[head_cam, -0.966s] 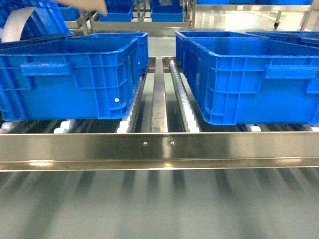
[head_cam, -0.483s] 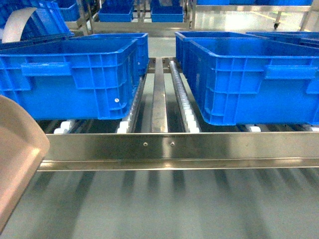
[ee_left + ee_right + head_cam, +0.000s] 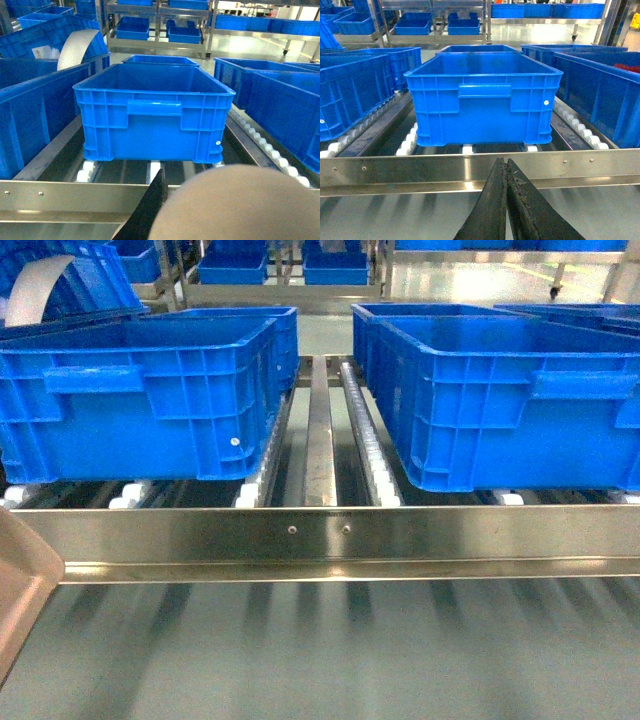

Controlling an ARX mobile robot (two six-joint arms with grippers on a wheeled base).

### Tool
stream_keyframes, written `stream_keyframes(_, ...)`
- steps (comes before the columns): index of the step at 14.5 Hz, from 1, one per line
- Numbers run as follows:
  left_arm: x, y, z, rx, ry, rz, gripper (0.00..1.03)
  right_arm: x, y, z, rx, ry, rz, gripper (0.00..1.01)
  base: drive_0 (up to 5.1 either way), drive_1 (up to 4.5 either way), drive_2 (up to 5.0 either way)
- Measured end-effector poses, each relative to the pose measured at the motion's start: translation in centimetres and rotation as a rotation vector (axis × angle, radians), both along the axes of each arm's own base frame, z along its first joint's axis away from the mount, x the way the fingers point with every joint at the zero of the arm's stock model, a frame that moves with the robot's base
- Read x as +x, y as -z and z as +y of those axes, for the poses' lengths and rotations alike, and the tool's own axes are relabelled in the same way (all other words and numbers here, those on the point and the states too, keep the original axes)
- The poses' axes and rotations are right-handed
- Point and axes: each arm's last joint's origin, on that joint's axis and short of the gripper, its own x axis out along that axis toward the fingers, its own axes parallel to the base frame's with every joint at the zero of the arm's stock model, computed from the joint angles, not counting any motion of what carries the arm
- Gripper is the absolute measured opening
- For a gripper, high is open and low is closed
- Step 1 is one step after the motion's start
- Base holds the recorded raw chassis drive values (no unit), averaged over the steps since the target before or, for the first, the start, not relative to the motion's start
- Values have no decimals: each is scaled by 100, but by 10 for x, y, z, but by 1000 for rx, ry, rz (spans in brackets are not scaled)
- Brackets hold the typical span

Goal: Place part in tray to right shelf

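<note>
The beige tray point(image 3: 240, 205) fills the bottom right of the left wrist view, close and blurred. My left gripper point(image 3: 167, 180) is shut on it: one black finger point(image 3: 150, 210) lies against its left edge and the other is hidden behind it. In the head view only a corner of the tray point(image 3: 20, 575) shows, at the lower left. The steel right shelf point(image 3: 320, 530) runs across in front, with its flat bar and two screws. My right gripper point(image 3: 506, 162) is shut and empty just before that bar point(image 3: 420, 172). The part is out of view.
Large blue crates point(image 3: 150, 390) point(image 3: 500, 390) sit on the roller rails, with a gap of rails point(image 3: 320, 430) between them. A crate point(image 3: 152, 110) faces the left wrist and another crate point(image 3: 482, 97) faces the right wrist. More racks with crates stand behind.
The tray came down in the head view from the top left to the lower left half a second ago. It has since drawn further down and left, so only a corner shows. The right arm stays out of the head view.
</note>
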Motion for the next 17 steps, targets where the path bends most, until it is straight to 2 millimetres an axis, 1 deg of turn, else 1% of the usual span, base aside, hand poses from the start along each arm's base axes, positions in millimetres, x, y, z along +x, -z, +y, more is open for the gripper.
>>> stream_keyframes(2,-10,15,0,0,0,34,13,-5,2,0,1,0,-5,2,0,0,0)
stream_keyframes(4,-18,18,0,0,0,18,13,-9,9,0,1,0,-9,2,0,0,0)
stream_keyframes(7,-27,25,0,0,0,25,13,-15,7,0,1,0,-26,2,0,0,0)
stream_keyframes(10,-33,29,0,0,-3,-8,13,-19,7,0,2,0,-24,2,0,0,0)
stream_keyframes(13,-39,29,0,1,0,-6,13,-22,8,0,4,0,-22,2,0,0,0)
stream_keyframes(14,-43,29,0,1,-3,-1,13,-33,12,0,5,-2,3,2,0,0,0)
stream_keyframes(15,-44,29,0,0,1,-4,13,-34,8,0,5,-2,-35,2,0,0,0)
stream_keyframes(16,-45,29,0,2,0,-4,13,-33,12,0,5,-2,-5,2,0,0,0)
stream_keyframes(17,-46,29,0,3,2,-8,13,-33,11,0,5,-2,-10,2,0,0,0)
